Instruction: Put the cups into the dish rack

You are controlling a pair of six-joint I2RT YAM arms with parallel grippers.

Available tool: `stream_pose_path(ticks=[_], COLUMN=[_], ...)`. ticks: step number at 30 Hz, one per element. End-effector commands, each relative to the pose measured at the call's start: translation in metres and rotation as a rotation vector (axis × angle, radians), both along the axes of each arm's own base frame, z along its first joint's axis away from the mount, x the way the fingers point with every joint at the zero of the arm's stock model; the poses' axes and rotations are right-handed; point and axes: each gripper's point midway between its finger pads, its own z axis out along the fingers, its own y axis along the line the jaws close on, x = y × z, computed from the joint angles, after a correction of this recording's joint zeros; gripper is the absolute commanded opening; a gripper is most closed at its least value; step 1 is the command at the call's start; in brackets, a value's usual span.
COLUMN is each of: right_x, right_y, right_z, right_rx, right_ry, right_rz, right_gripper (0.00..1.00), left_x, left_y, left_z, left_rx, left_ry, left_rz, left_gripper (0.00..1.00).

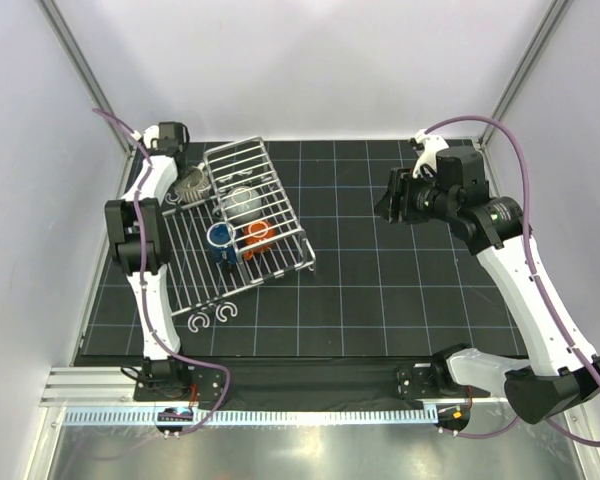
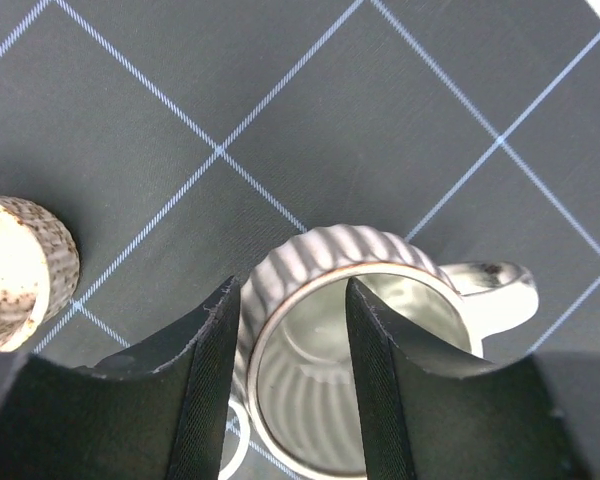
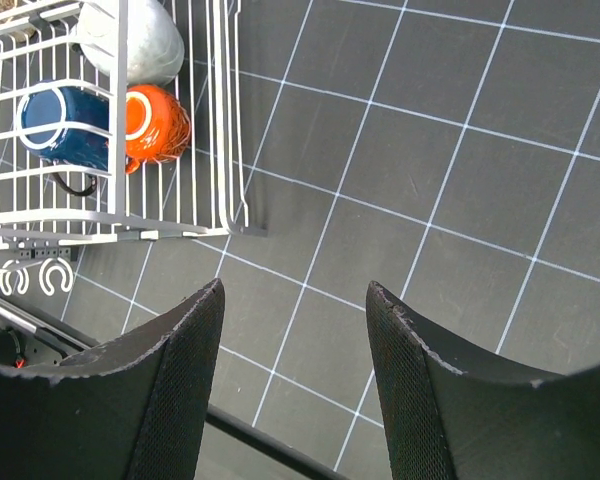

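The cream cup with dark ribs stands upright on the dark mat, handle to the right. My left gripper is open and straddles its near wall: one finger is outside, the other inside the mouth. From above, that gripper is at the far left, beside the dish rack. A tan speckled cup stands just left of it. In the rack lie a grey cup, a blue cup and an orange cup. My right gripper hangs open and empty.
In the right wrist view the gripper is over bare mat, and the rack holds the grey, blue and orange cups. White C-shaped hooks lie near the rack's front corner.
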Motion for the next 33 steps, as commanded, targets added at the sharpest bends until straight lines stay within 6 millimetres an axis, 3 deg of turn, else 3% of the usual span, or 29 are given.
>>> stream_pose_path(ticks=[1,7,17,20,27,33], right_x=[0.006,0.008,0.009,0.009,0.007,0.005], right_y=[-0.003,-0.004,-0.006,-0.007,-0.006,-0.003], right_z=[0.021,0.02,0.022,0.024,0.028,0.036], right_rx=[0.005,0.007,0.017,0.021,0.033,0.048], right_ry=[-0.066,-0.065,-0.067,-0.07,-0.078,-0.092], right_rz=[-0.003,-0.013,-0.028,-0.035,-0.036,-0.018], right_gripper=[0.61,0.6,0.6,0.6,0.61,0.61], left_x=[0.006,0.005,0.018,0.023,0.031,0.031], left_y=[0.006,0.004,0.006,0.01,0.014,0.013], left_z=[0.008,0.0,0.012,0.023,0.065,0.114], left_rx=[0.015,0.007,-0.003,-0.017,-0.032,-0.123], left_ry=[-0.009,0.011,-0.033,-0.066,-0.173,-0.301], left_rz=[-0.001,-0.017,-0.016,0.003,0.054,0.108], left_gripper=[0.45,0.38,0.12,0.0,0.0,0.0])
